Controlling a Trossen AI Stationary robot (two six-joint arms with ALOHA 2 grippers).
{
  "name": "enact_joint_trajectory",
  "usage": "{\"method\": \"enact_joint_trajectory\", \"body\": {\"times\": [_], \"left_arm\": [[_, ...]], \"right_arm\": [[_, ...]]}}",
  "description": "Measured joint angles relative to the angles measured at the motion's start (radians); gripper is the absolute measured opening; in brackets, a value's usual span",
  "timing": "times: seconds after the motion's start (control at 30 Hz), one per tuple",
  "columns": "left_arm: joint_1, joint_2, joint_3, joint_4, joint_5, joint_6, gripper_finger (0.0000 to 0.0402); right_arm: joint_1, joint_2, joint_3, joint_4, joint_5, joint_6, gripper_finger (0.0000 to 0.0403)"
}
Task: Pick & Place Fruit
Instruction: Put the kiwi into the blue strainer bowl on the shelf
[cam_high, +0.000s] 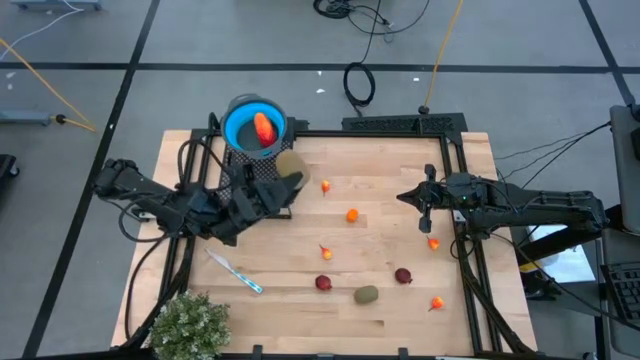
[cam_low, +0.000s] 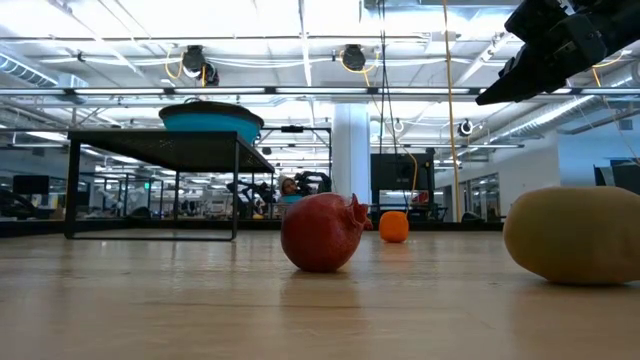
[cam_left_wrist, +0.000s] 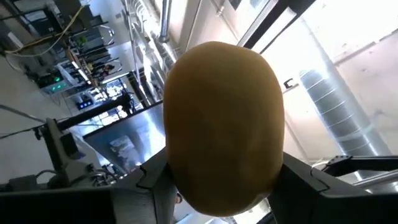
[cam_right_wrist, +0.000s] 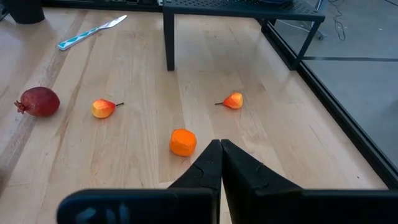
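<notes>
Wooden tabletop (cam_high: 380, 250), black frame around it. Blue bowl (cam_high: 254, 124) sits on a black stand at the upper left of the high view; I see one red-orange fruit piece (cam_high: 264, 128) in it. Left gripper (cam_high: 283, 183) is just below the bowl, jaws clamped on an olive-brown oval fruit (cam_left_wrist: 224, 127), lifted off the table. Right gripper (cam_high: 412, 198) is at right centre, jaws pressed together, empty. On the wood: orange ball (cam_high: 352, 214), small pears (cam_high: 325, 252), two dark red pomegranates (cam_high: 323, 283), second olive oval (cam_high: 366, 294). Blue-and-white knife (cam_high: 235, 272) lower left, green plant (cam_high: 190, 325) in the bottom-left corner.
</notes>
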Motion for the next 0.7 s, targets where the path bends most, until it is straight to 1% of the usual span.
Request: {"method": "enact_joint_trajectory", "body": {"times": [0.1,0.17,0.23,0.4,0.5,0.6,0.7], "left_arm": [[0.0,-0.001,0.0,-0.113,0.028,0.086,0.0183],[-0.001,-0.001,0.0,-0.238,0.053,0.137,0.0183],[-0.001,0.0,0.0,-0.375,0.07,0.132,0.0183],[0.002,0.0,0.0,-0.766,0.072,-0.025,0.0184],[0.01,0.0,0.0,-0.984,0.076,-0.155,0.0184],[0.03,0.0,0.0,-1.171,0.117,-0.276,0.0184],[0.064,0.0,0.0,-1.315,0.185,-0.353,0.0184]], "right_arm": [[0.0,0.0,0.0,0.0,0.0,0.0,0.0001],[0.0,0.0,0.0,0.0,0.0,0.0,0.0001],[0.0,0.0,0.0,0.0,0.0,0.0,0.0001],[0.0,0.0,0.0,0.0,0.0,0.0,0.0001],[0.0,0.0,0.0,0.0,0.0,0.0,0.0001],[0.0,0.0,0.0,0.0,0.0,0.0,0.0002],[0.0,0.0,0.0,0.0,0.0,0.0,0.0001]]}}
